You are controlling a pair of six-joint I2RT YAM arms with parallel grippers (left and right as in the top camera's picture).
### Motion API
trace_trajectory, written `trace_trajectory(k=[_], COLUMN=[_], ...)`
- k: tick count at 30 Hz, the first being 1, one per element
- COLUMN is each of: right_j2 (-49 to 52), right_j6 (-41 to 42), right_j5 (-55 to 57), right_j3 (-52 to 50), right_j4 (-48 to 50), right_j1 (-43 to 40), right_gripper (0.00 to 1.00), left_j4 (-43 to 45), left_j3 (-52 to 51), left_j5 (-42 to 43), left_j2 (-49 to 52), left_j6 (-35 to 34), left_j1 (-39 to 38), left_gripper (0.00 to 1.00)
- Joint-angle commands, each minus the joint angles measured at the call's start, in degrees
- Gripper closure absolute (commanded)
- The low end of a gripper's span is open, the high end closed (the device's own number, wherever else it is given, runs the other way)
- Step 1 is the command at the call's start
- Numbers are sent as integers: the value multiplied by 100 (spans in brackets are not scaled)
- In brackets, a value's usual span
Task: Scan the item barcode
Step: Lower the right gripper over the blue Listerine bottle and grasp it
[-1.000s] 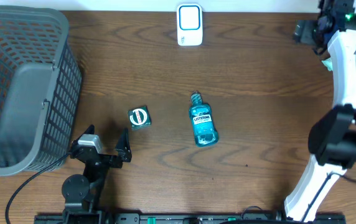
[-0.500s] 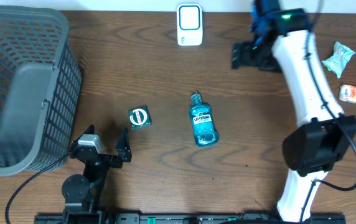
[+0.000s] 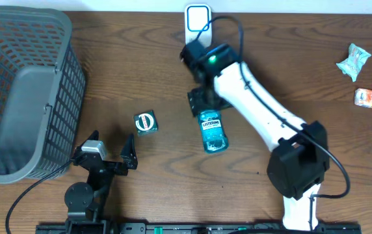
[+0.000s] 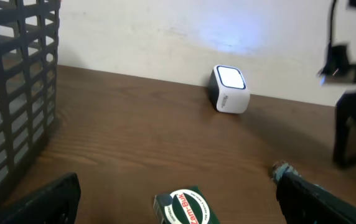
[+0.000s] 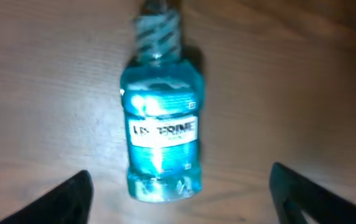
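A teal Listerine bottle [image 3: 213, 132] lies flat on the wooden table, cap pointing to the far edge. My right gripper [image 3: 202, 103] hovers over its neck, jaws open. In the right wrist view the bottle [image 5: 161, 134] lies label up, and the right gripper [image 5: 181, 186] straddles its base without touching it. The white scanner [image 3: 198, 26] stands at the far edge, also seen as the scanner [image 4: 229, 89] in the left wrist view. My left gripper [image 3: 112, 142] rests open near the front edge, empty.
A small green Zam-Buk box [image 3: 146, 122] lies just beyond the left gripper [image 4: 178, 190]. A grey mesh basket [image 3: 23, 91] fills the left side. Snack packets [image 3: 354, 62] lie at the far right.
The right arm has swung from the far right across the table and come down over the bottle's neck. Its jaws have narrowed slightly. The left arm has not moved.
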Motion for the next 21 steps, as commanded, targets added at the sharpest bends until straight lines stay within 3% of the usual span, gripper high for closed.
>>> trace_trajectory(k=[1,11,21], right_j2=[15,48,553], right_j6=[72,63,-195], right_j5=[227,673,693], right_j3=[-638,-1998,-2308], right_j4=[411,1552,1930], right_j1=[249,466,468], right_gripper=[20,22,39], left_j4=[-186,-188,-188], left_j3=[-101,-101,-101], left_j5=[72,72,72], left_j2=[-37,-37,-37], left_j6=[57,57,57], left_j1=[24,24,24], left_gripper=[2,2,2])
